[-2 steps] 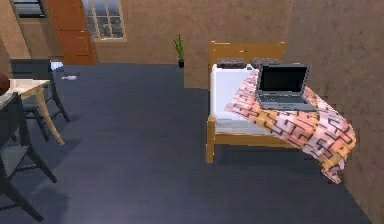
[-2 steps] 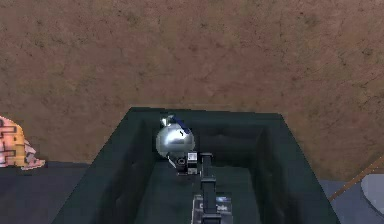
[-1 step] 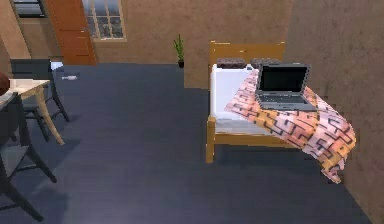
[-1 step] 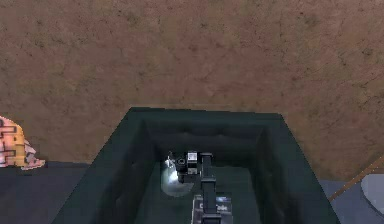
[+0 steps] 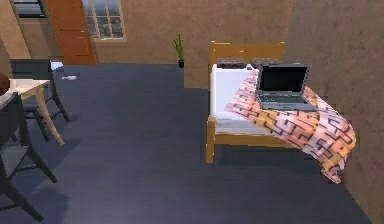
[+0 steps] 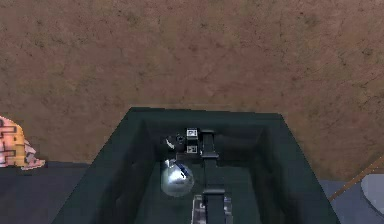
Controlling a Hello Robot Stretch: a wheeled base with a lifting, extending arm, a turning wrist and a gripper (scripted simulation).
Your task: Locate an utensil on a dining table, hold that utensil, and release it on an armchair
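In the arm side view a dark green armchair [image 6: 120,160] stands against a brown wall. My arm [image 6: 210,205] rises from the bottom edge over its seat. The gripper [image 6: 178,150] sits left of the two small white squares [image 6: 191,133]. A shiny grey rounded thing [image 6: 176,179] shows just below the gripper, over the armchair's seat. I cannot tell whether the gripper holds it or whether it lies on the seat. In the forward view a light wooden dining table [image 5: 28,92] stands at the left edge with dark chairs [image 5: 40,80] around it.
A wooden bed [image 5: 240,120] at the forward view's right carries a laptop [image 5: 284,86] and a patterned blanket [image 5: 320,125]. Beyond it are an orange door [image 5: 72,30], a window [image 5: 103,18] and a small plant [image 5: 180,50]. Dark open floor [image 5: 140,140] lies between table and bed.
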